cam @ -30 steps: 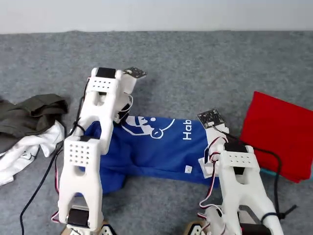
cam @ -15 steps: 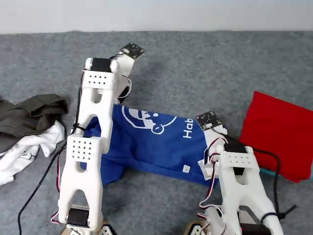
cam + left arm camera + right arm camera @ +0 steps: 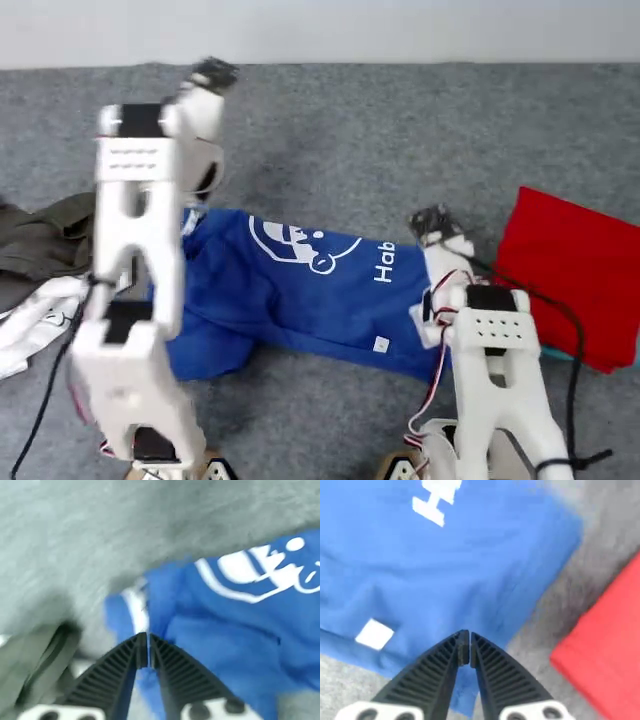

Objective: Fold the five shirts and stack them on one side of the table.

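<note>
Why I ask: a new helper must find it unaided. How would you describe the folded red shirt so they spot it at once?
On the grey carpeted table, look past the blue shirt with white print spread in the middle, to the robot's right. The red shirt there is folded flat on top of a teal one; the olive shirt and white shirt opposite lie crumpled.

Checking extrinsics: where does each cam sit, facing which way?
High view: fixed above the table, looking down; left arm, right arm show.
Left wrist view: on left wrist, facing blue shirt past left gripper.
Right wrist view: on right wrist, facing blue shirt and red shirt past right gripper.
Shared: all see the blue shirt.
</note>
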Controlling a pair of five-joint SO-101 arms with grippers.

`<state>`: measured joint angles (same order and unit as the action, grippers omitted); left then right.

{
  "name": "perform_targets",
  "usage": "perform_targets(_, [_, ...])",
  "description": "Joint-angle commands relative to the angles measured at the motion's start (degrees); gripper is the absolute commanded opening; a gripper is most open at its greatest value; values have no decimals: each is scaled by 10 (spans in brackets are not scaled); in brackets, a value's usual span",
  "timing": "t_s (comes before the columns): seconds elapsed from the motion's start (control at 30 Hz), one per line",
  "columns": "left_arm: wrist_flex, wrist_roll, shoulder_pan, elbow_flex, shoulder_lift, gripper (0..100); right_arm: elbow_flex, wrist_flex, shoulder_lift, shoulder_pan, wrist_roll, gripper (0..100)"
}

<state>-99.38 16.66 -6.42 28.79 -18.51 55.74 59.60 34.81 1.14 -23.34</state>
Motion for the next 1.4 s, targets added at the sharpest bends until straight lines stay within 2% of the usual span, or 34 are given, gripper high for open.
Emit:
perform_targets(0.0, [-11, -4, -65, -63, 142, 22, -60, 24, 15, 45, -2, 9])
perform_targets(0.23, [-11, -2, -161, -188, 296, 22, -135, 65, -37, 156, 23, 9])
perform_targets(0.5, [-10, 57, -258, -301, 409, 23, -246, 61, -153, 259, 34, 10])
perform_targets(0.8, [-10, 86, -346, -356, 419, 23, -415, 58, -311, 327, 35, 18])
perform_targets(1.0, [-11, 104, -411, -358, 419, 23, -549, 72, -440, 330, 35, 182])
perform_targets(1.17, [-11, 105, -460, -358, 419, 23, -665, 151, -530, 364, 41, 186])
perform_targets(1.37, [-11, 129, -518, -358, 419, 23, -802, 249, -622, 413, 123, 188])
